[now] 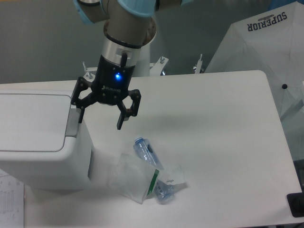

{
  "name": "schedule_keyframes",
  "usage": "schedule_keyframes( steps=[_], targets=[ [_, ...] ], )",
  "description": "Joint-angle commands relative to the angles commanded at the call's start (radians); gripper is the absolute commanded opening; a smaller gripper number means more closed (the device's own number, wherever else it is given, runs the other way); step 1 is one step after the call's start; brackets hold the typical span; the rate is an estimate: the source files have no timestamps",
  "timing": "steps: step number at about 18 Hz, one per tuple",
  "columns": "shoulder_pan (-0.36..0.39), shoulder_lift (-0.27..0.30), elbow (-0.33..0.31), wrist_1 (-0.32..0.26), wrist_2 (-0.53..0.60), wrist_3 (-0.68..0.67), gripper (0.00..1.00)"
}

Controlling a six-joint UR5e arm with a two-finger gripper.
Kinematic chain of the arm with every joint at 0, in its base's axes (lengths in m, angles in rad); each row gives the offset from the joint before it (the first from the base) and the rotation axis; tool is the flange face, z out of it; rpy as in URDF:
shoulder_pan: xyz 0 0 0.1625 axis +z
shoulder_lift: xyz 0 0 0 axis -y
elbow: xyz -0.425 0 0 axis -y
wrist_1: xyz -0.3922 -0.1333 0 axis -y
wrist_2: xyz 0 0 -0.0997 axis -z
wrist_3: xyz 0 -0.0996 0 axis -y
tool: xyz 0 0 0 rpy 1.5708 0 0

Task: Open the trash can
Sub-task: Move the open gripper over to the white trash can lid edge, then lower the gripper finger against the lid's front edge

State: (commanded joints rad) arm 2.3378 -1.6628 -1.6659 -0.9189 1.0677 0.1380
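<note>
Hovering wide open and empty, end effector nears trash can grey tab.

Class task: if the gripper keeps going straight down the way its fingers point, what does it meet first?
Probably the white table, just right of the large white boxy trash can; the open gripper has one finger near the grey push tab, and depth is unclear.

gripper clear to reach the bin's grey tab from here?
Probably yes. The gripper hangs open right beside the grey tab on the bin, one finger at its edge. The bagged bottle lies lower on the table, out of the way.
</note>
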Motion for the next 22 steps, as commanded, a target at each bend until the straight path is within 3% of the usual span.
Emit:
schedule_keyframes(
  steps=[22],
  targets=[
    [-0.018,-0.021,-0.008,0.003,0.005,-0.002,1.0]
  ],
)
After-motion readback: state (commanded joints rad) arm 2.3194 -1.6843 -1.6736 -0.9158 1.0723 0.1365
